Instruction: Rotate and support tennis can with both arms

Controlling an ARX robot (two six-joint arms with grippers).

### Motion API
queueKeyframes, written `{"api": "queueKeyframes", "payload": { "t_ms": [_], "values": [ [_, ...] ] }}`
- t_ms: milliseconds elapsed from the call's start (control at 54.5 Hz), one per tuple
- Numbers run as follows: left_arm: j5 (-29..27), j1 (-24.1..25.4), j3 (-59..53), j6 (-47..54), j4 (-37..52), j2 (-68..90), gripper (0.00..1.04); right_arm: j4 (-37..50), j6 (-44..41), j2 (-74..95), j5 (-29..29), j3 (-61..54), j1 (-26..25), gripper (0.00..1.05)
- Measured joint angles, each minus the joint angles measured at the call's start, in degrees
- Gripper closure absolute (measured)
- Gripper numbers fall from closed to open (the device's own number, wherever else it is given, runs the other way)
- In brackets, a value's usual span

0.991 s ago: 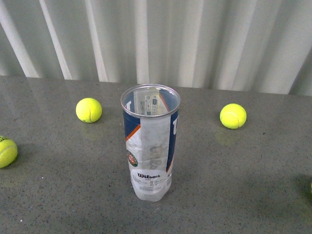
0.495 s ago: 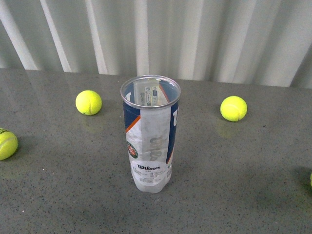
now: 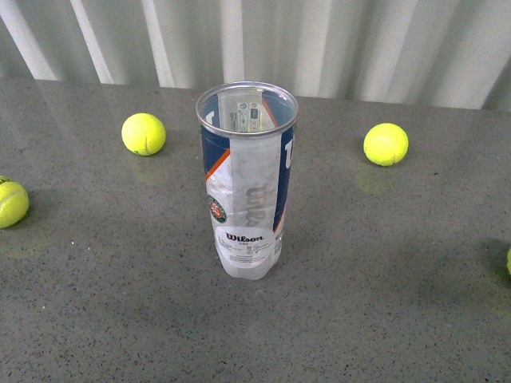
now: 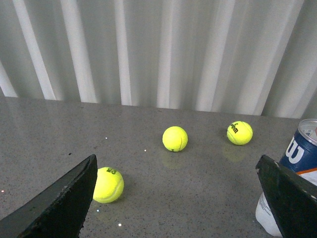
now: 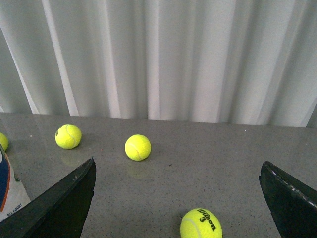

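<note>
tennis can [image 3: 246,179]: 1, upright, lidless, on tabletop [image 3: 383,311] | tennis balls: 4 partly or fully in front view | left gripper [image 4: 178,198] jaws wide, empty | right gripper [image 5: 178,198] jaws wide, empty

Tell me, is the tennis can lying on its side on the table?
No, the tennis can stands upright on the table, its open mouth facing up.

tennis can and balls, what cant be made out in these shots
- Front view: the tennis can shows whole, but its small print is too small to read.
- Left wrist view: the can is cut by the edge and partly behind a left tool finger.
- Right wrist view: only a sliver of the can shows at the edge.
- Front view: two balls are cut by the edges.
</note>
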Motion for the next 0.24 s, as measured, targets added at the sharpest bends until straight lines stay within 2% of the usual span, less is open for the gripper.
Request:
{"api": "queueKeyframes", "payload": {
  "t_ms": [239],
  "values": [
    [-0.02, 0.00, 0.00, 0.00, 0.00, 0.00, 0.07, 0.00, 0.00, 0.00, 0.00, 0.00, 0.00, 0.07]
  ]
}}
